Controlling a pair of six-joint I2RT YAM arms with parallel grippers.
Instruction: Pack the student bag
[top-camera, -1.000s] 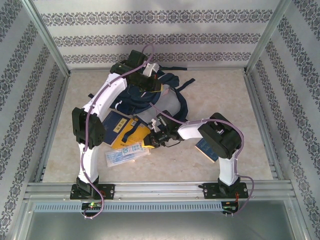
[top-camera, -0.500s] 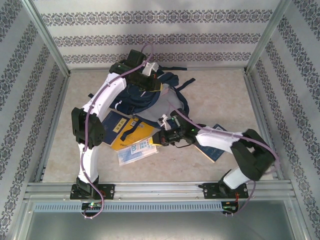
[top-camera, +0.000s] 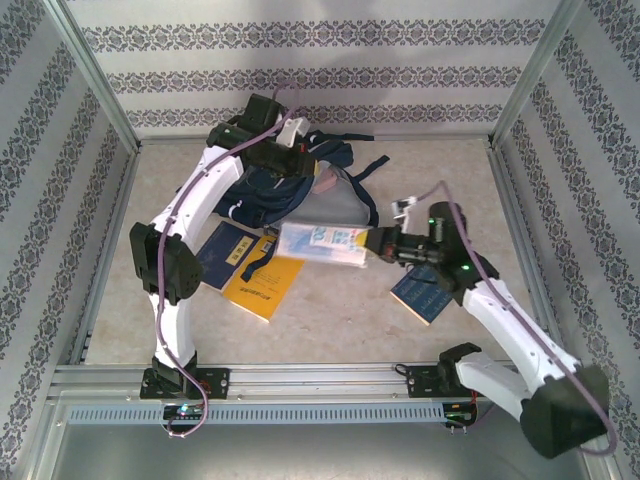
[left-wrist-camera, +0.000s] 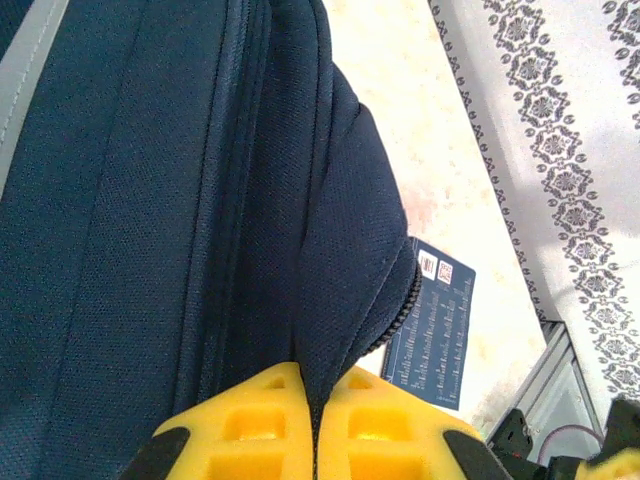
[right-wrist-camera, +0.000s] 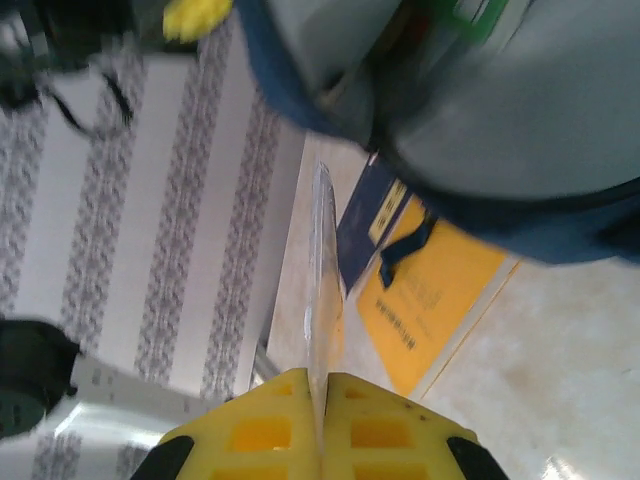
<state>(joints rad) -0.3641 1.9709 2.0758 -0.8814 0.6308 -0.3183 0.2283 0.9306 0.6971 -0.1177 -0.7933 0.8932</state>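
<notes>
Plainly the student bag (top-camera: 275, 195) is limp fabric (best held by its zipper edge); the closed left tool (left-wrist-camera: 313, 395) pinches it there. The right tool (top-camera: 377, 243) clamps a flat packet (top-camera: 322, 243).

Bkgd: white wallpaper walls (top-camera: 320, 60) w/ grey ornamental bands on 3 sides; beige mottled tabletop (top-camera: 450, 180), evenly lit; silver aluminium frame posts (top-camera: 95, 75) at corners; silver aluminium rail (top-camera: 320, 380) along near edge.
</notes>
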